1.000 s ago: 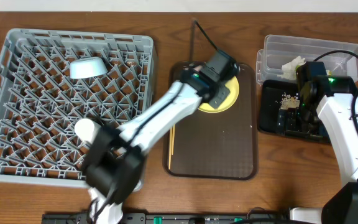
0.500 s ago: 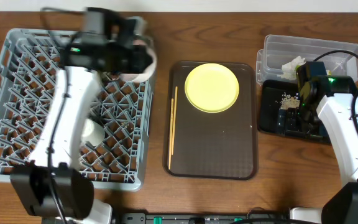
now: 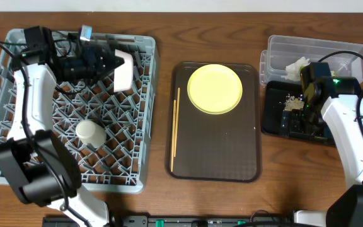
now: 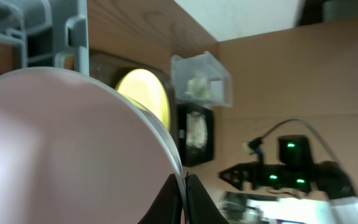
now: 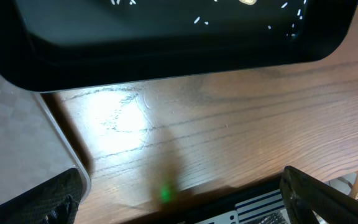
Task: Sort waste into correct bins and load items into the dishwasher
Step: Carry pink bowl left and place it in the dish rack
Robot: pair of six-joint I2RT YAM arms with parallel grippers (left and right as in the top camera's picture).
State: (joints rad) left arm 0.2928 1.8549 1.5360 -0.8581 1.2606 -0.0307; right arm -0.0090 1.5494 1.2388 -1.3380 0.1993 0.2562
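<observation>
At the far left, the large square grey plastic dish rack (image 3: 55, 151) has a small white cup (image 3: 88, 131) standing among its pegs, so that item looks loaded. Over the rack's far side, the left tool (image 3: 110, 64) is clamped on the rim of a round white bowl (image 3: 123, 70). It holds the bowl on edge above the lattice, and I judge it not yet set down. No light blue bowl shows in any view; it may be hidden under the arm.

In the middle, the brown rectangular serving tray (image 3: 232, 157) holds the round yellow plate (image 3: 214, 88) at its far end. The thin wooden chopsticks (image 3: 176, 120) lie along its left edge. Both are left to load.

At the right, crumpled white tissue (image 3: 298, 65) sits in the clear plastic rectangular tub (image 3: 333, 47). Pale rice-like crumbs (image 3: 290, 99) lie in the shallow black rectangular tray (image 3: 273, 123) just in front of it. I cannot make out a wrapper. The right tool (image 5: 185, 199) hangs by the black tray's edge over the wooden tabletop (image 3: 276, 183), its fingers spread wide with nothing between them. Waste sorting seems mostly done; loading is roughly midway.
</observation>
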